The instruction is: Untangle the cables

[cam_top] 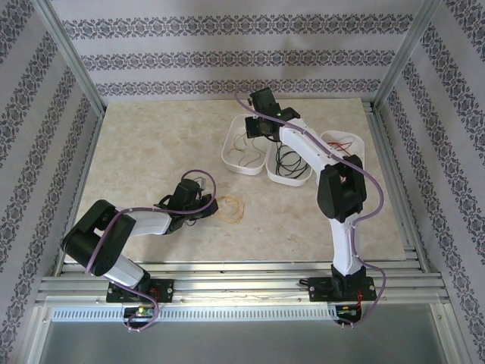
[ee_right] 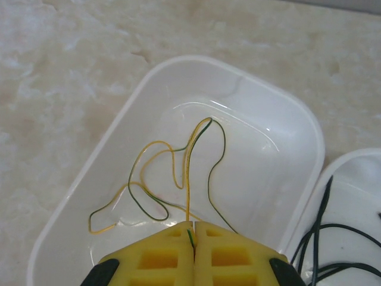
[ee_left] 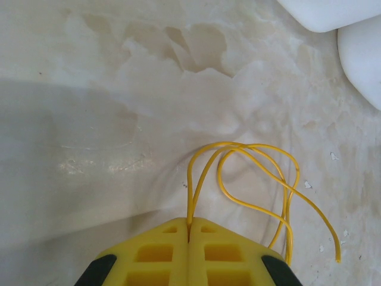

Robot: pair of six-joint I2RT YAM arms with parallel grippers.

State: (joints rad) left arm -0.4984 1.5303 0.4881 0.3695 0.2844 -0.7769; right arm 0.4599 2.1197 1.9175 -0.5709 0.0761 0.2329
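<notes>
No text, label, brand, number or sign could be read anywhere
</notes>
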